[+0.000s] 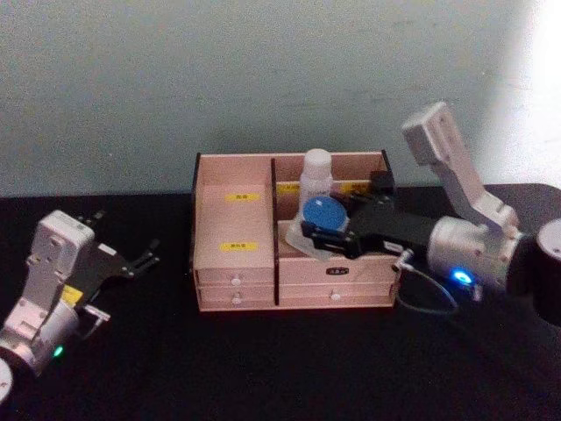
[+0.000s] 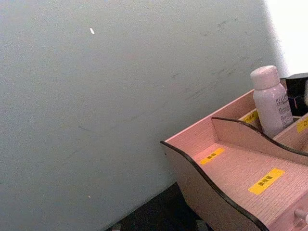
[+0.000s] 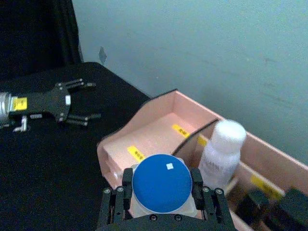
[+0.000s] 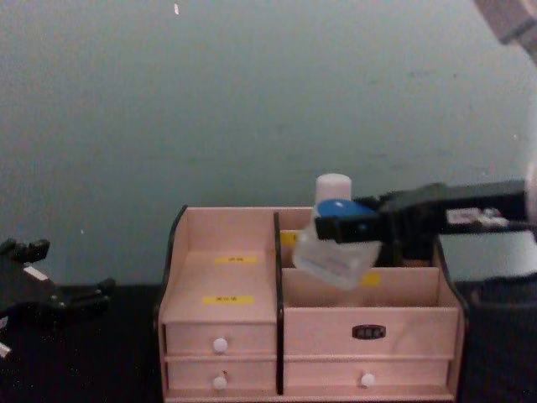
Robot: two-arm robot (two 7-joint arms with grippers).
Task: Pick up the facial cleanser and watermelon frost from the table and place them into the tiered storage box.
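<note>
The tiered storage box (image 1: 237,263) stands mid-table, pale pink wood with yellow labels and white-knobbed drawers. The facial cleanser (image 1: 316,174), a slim white bottle, stands upright in its rear right compartment, and shows too in the left wrist view (image 2: 268,101) and the right wrist view (image 3: 222,151). My right gripper (image 1: 329,230) is shut on the watermelon frost (image 1: 323,213), a clear jar with a blue lid. The jar (image 4: 334,250) hangs tilted above the right front compartment. From the right wrist, the blue lid (image 3: 161,183) sits between my fingers (image 3: 127,182). My left gripper (image 1: 130,246) rests open, low at the left of the table.
A black cloth covers the table (image 1: 289,368). A pale wall (image 1: 263,70) rises close behind the box. The box's left compartments (image 2: 236,168) hold nothing. A cable (image 1: 429,298) loops from my right wrist beside the box's right end.
</note>
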